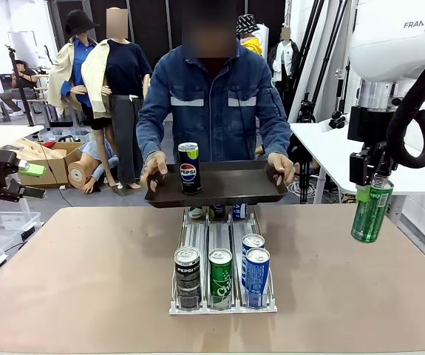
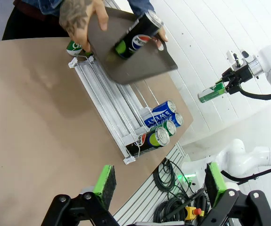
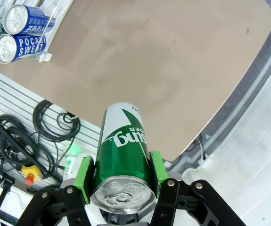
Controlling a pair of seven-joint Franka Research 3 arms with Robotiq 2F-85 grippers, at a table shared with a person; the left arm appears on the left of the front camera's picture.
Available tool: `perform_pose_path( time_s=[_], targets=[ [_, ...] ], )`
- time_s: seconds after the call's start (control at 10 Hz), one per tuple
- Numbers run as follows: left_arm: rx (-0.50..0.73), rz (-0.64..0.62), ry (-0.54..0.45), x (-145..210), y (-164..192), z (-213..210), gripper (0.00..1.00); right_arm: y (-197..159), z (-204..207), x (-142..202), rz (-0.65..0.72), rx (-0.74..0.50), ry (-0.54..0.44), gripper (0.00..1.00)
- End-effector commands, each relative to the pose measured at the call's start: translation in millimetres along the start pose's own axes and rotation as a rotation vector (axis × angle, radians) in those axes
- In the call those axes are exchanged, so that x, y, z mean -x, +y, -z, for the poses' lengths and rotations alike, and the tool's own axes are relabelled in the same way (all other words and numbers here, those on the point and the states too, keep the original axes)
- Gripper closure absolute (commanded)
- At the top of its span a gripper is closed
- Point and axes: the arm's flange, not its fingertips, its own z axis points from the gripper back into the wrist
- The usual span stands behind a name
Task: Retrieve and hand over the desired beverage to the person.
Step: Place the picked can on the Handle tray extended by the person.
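Nearest the robot's side, a wire rack is sitting on the tan table w/ cans at its front end: a black can on the left, a green one mid, two blue Pocari Sweat cans on the right, one behind the other. More cans are showing at the rack's far end, partly hidden under the tray.

R gripper is hanging above the table's right edge, pads clamping a green can near its top, can hanging upright in the air, well apart from the rack. In the right wrist view the green can is sitting squeezed btwn both green pads.

L gripper is hovering w/ jaws spread wide, nothing btwn them, over the table's edge.

Across the table, the person in a denim jacket is holding a dark tray w/ both hands above the rack's far end. A Pepsi can is standing upright on the tray's left part.
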Motion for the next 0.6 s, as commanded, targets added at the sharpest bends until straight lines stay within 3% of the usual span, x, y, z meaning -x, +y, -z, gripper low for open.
perform_pose_path(
  time_s=[0.0,0.5],
  targets=[
    [-0.002,0.007,0.006,2,-1,-3,0.00,1,-8,-7,-0.002,-0.020,-0.013,1.00],
    [-0.002,0.007,0.006,2,-1,-3,0.00,9,-65,-45,-0.002,0.026,-0.026,1.00]
  ],
)
